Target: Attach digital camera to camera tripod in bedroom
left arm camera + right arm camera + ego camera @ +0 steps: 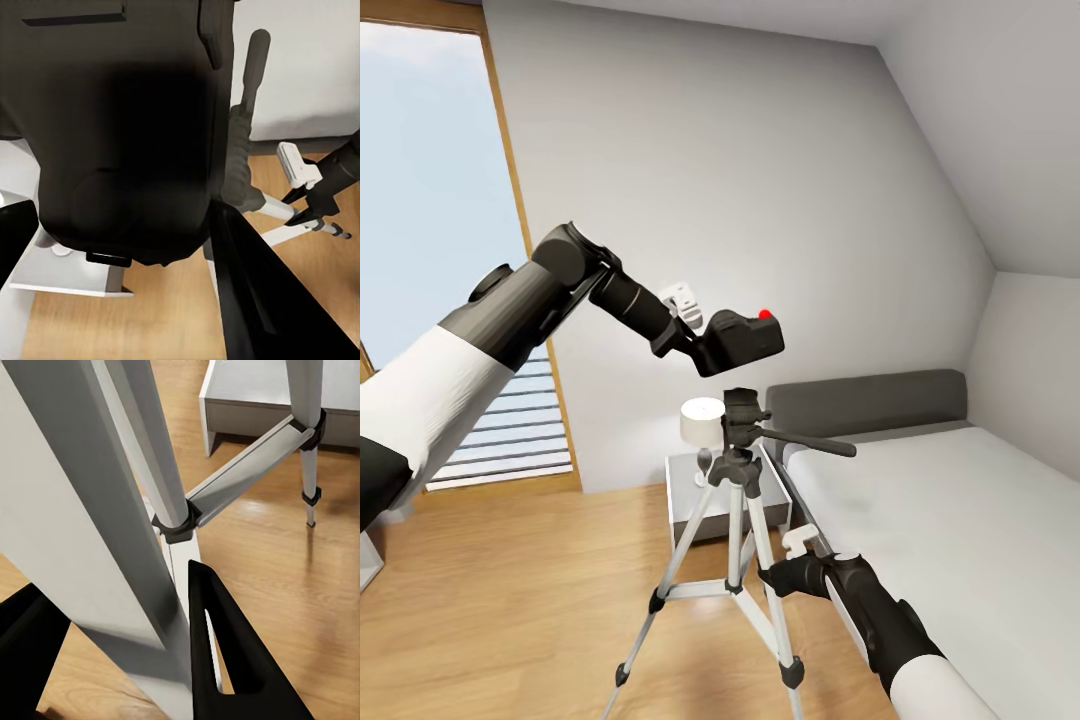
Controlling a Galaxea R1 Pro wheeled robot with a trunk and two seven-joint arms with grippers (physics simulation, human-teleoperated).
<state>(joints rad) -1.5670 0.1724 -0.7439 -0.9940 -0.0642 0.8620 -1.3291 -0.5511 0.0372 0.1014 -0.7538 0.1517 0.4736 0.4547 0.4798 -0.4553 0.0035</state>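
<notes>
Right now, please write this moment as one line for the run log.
left gripper: shut on digital camera, held above tripod head | right gripper: jaws around a leg of camera tripod | camera not yet attached | place: bedroom, beside bed

My arms wear white shells (430, 395) with black cylindrical joints (565, 255); my wrists are dark grey, and my fingers (225, 660) are black, tapered, slotted wedges.

light: bright, even daylight from window (420, 250) | shadows: soft | focus: sharp
</notes>
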